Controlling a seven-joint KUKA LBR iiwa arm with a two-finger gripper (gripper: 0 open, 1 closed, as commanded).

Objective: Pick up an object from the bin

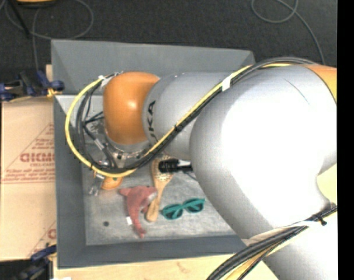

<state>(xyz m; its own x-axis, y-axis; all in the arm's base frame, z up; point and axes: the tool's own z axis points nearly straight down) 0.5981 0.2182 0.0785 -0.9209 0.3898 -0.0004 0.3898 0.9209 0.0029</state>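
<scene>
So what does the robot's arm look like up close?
The arm is big, round and silvery grey, with an orange cover near its wrist. Black KUKA letters run down the side. A yellow cable runs along it and loops round the wrist beside thin black cables. The gripper is small grey metal.

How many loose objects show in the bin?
5: orange piece at left, pink figure and wooden utensil in the middle, teal sunglasses right of them, black item above those. The arm may hide more.
</scene>
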